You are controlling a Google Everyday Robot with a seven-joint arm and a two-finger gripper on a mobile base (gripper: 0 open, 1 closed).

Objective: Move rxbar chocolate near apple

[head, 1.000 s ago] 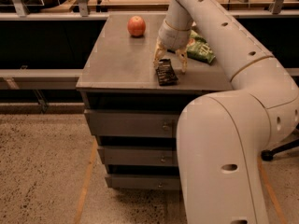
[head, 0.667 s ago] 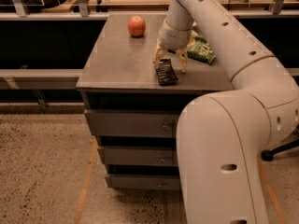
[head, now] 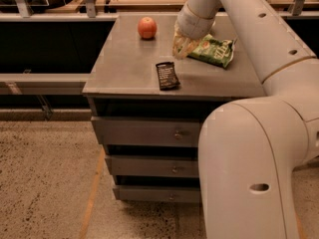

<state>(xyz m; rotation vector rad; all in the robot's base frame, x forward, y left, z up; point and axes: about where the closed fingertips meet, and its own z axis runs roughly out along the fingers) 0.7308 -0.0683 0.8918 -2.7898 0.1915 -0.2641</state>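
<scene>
The rxbar chocolate (head: 167, 75), a flat dark wrapper with pale lettering, lies on the grey cabinet top (head: 124, 68) near its front edge. The red-orange apple (head: 147, 27) sits at the back of the top, well behind the bar and a little to its left. My gripper (head: 182, 46) hangs from the white arm above the top, behind and slightly right of the bar, not touching it. It holds nothing that I can see.
A crinkly green chip bag (head: 214, 49) lies just right of the gripper. The cabinet has drawers (head: 149, 131) below. My large white arm (head: 249, 148) fills the right foreground. Dark shelving and rails run behind the cabinet.
My gripper was down on the bar; it has since risen and moved back, away from it. The bar lies exposed, slightly further left. The apple and the bag have not moved.
</scene>
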